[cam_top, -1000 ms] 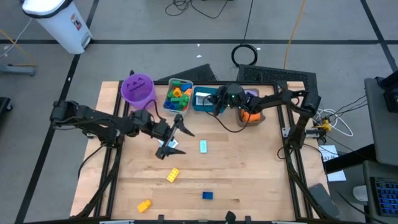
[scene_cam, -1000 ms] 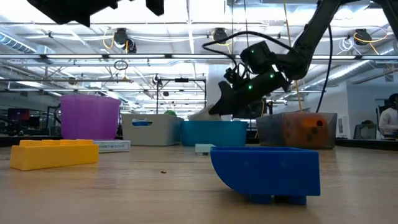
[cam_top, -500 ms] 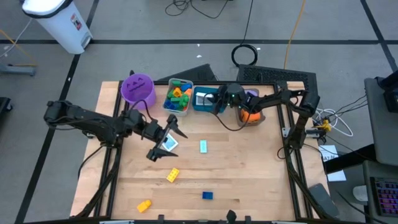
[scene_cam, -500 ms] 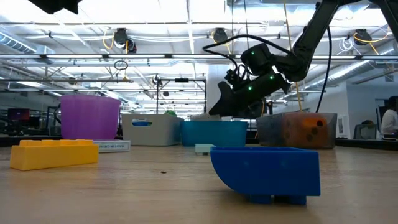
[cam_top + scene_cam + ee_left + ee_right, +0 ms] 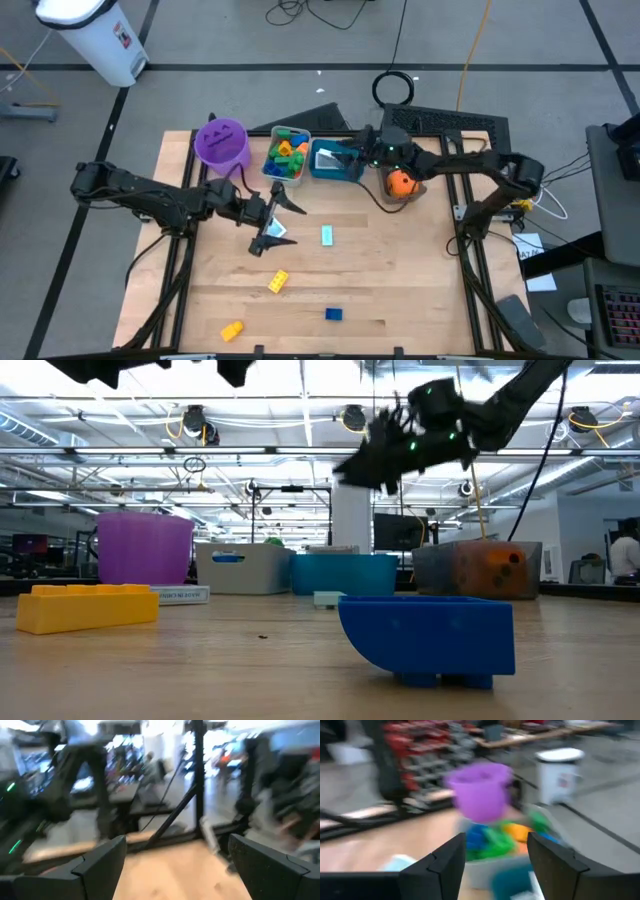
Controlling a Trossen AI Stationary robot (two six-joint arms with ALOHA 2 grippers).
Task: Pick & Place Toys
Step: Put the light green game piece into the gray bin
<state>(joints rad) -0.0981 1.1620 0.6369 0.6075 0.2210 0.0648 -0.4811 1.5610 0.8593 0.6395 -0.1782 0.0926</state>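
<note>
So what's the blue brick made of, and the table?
The blue brick looks like hard plastic: smooth, evenly coloured, with a soft sheen and moulded edges. The table top looks like pale wood, probably plywood or planks; faint grain and seams run across it and the finish looks matte.

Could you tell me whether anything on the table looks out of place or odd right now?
Nothing looks damaged or spilled. A few toys lie loose on the table: a yellow brick, a blue brick, an orange brick and a small card, away from the bins at the back.
</note>
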